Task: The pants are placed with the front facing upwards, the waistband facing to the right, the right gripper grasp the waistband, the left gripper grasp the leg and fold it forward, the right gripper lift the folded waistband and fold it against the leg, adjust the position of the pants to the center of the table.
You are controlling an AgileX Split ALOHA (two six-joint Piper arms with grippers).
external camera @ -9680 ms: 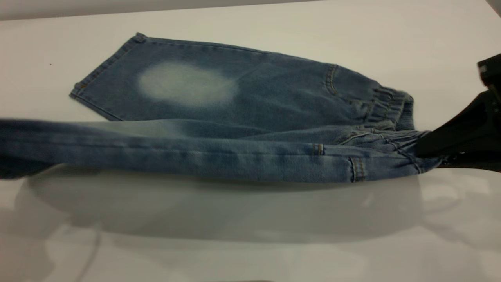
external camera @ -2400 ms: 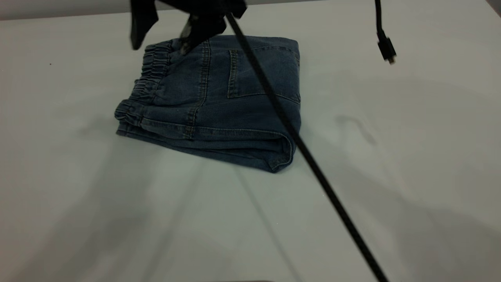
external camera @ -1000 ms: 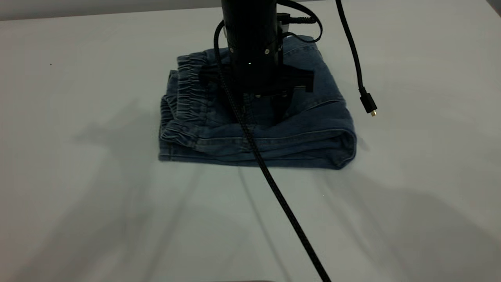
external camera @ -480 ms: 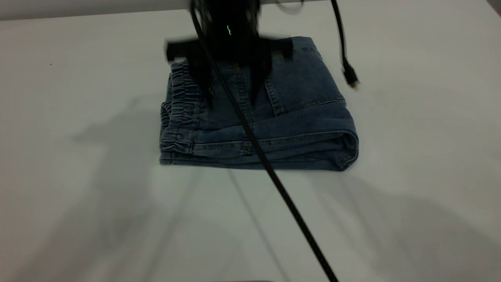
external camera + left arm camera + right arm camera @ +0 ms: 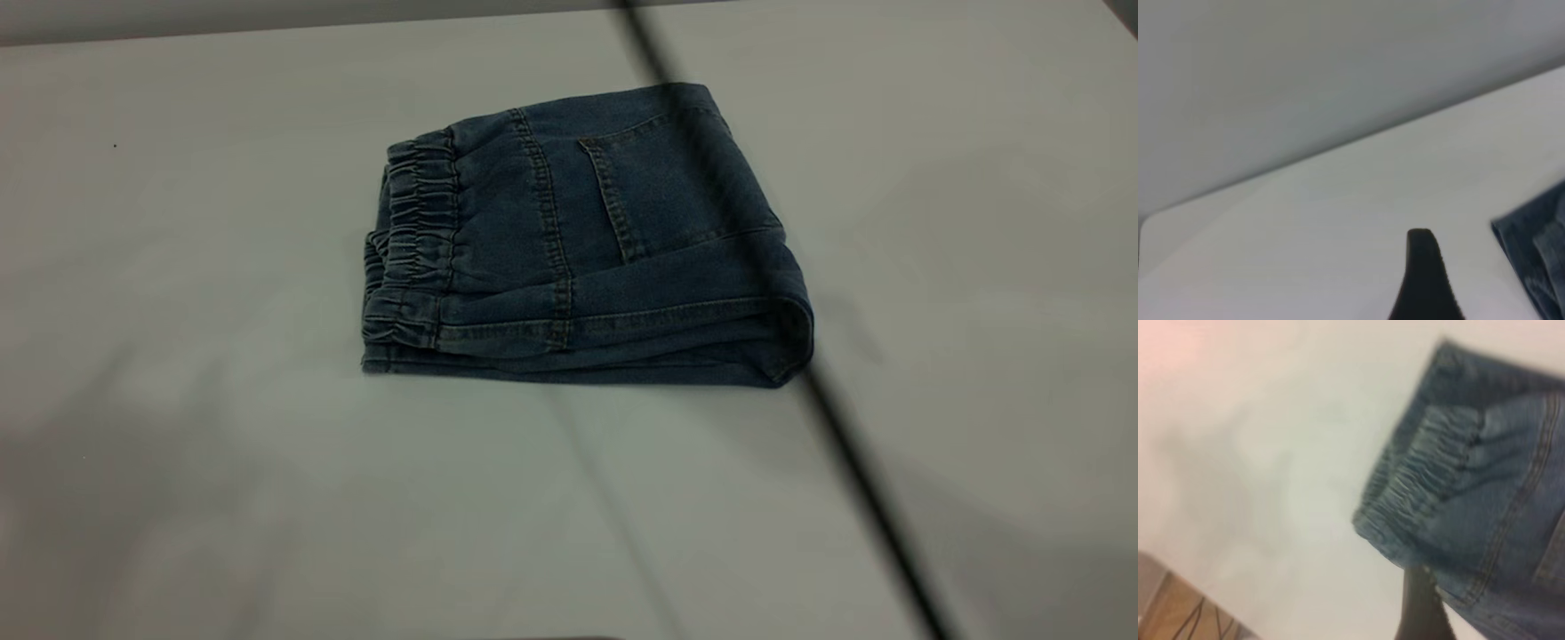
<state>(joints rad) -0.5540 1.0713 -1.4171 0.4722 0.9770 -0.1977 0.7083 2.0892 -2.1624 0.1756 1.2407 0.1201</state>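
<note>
The blue denim pants (image 5: 605, 240) lie folded into a compact rectangle on the pale table (image 5: 178, 444), near its middle and a little toward the far side. The ruched waistband (image 5: 413, 240) forms the stack's left edge, and a back pocket faces up. Neither gripper shows in the exterior view. In the left wrist view, a black part of my left gripper (image 5: 1425, 277) hovers over bare table, apart from the pants (image 5: 1538, 267). In the right wrist view, a dark part of my right gripper (image 5: 1421, 607) is above the pants' edge near the waistband (image 5: 1425, 487), holding nothing.
A blurred black cable (image 5: 853, 471) crosses the exterior view diagonally, passing over the pants' right end. The table's far edge (image 5: 267, 25) runs along the top. A wooden floor corner (image 5: 1178, 613) shows past the table edge in the right wrist view.
The right arm, over the pants half a second ago, has lifted out of the exterior view. Its cable has swung to the right. The folded pants have stayed put.
</note>
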